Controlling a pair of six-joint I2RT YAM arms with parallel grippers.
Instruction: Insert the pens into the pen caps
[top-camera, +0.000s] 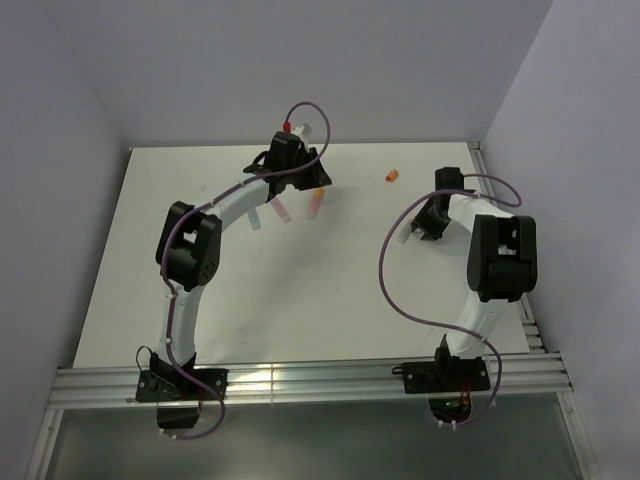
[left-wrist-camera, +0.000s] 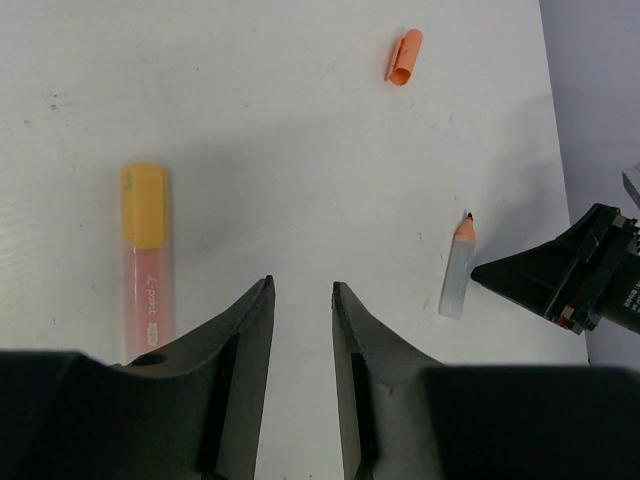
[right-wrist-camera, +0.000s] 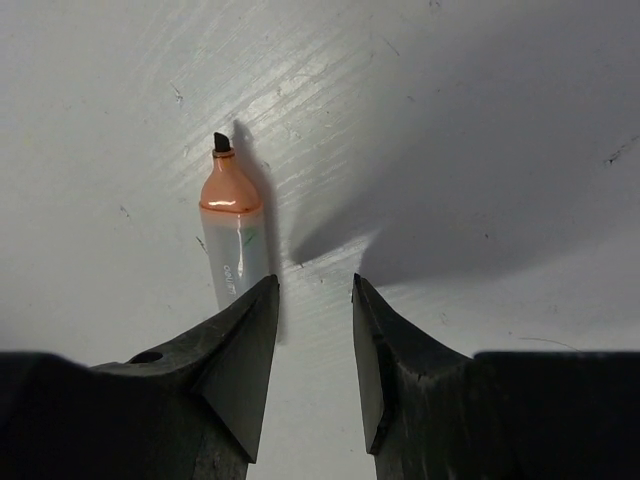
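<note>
Both stood narrowly parted, empty: my left claw (left-wrist-camera: 302, 284) and right claw (right-wrist-camera: 315, 280). The right one hid the tail of a glossy, peach-shouldered pen (right-wrist-camera: 232, 240) on the scuffed desk (right-wrist-camera: 450, 100); the tubular orange cap (left-wrist-camera: 404, 57) lay apart.

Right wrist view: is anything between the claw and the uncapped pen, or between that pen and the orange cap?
Nothing visible. The pen lies just beside the open right claw, off its centre line. Only bare table separates it from the orange cap.

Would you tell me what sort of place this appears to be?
Probably a robotics lab workcell: left arm and right arm bolted to an aluminium rail, a white table, plain walls around.
</note>
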